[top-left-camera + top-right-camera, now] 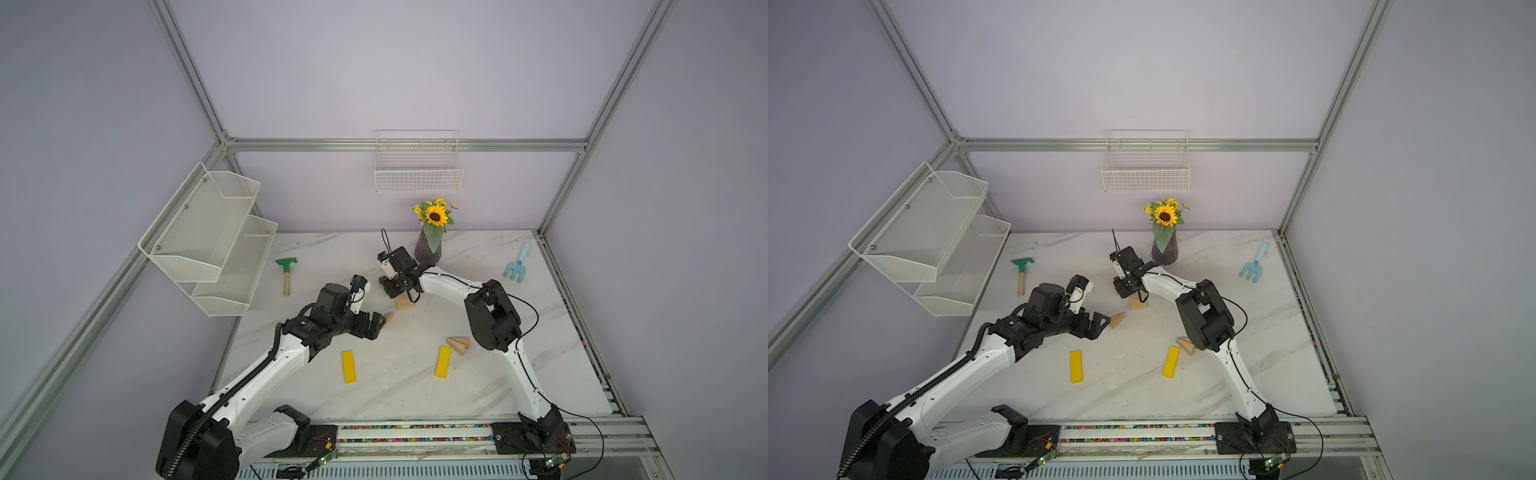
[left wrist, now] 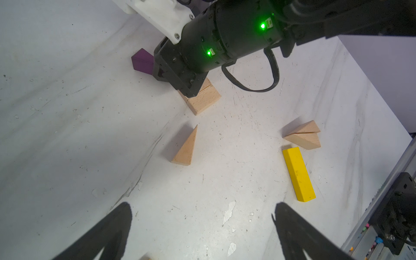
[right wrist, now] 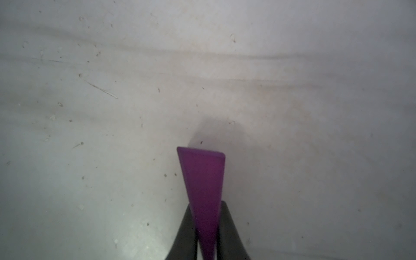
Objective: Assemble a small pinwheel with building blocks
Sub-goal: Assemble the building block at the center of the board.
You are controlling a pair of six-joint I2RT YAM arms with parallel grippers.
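My right gripper [image 3: 206,204] is shut on the purple wedge [image 3: 203,184], whose wide end sticks out past the fingers. In the left wrist view the purple wedge [image 2: 141,62] hangs low over the table beside two plain blocks [image 2: 202,99] that lie side by side. One wood wedge [image 2: 185,148] lies alone near my left gripper [image 2: 202,206], which is open and holds nothing. Two more wood wedges [image 2: 304,135] lie together by a yellow bar [image 2: 298,173]. A second yellow bar [image 1: 348,365] lies nearer the left arm. No pinwheel stands assembled.
A sunflower vase [image 1: 428,249] stands just behind the right gripper [image 1: 388,286]. A green toy hoe [image 1: 286,270] lies at back left and a light blue rake [image 1: 517,262] at back right. A white mesh shelf [image 1: 212,237] juts over the left edge. A wire basket [image 1: 417,166] hangs on the back wall.
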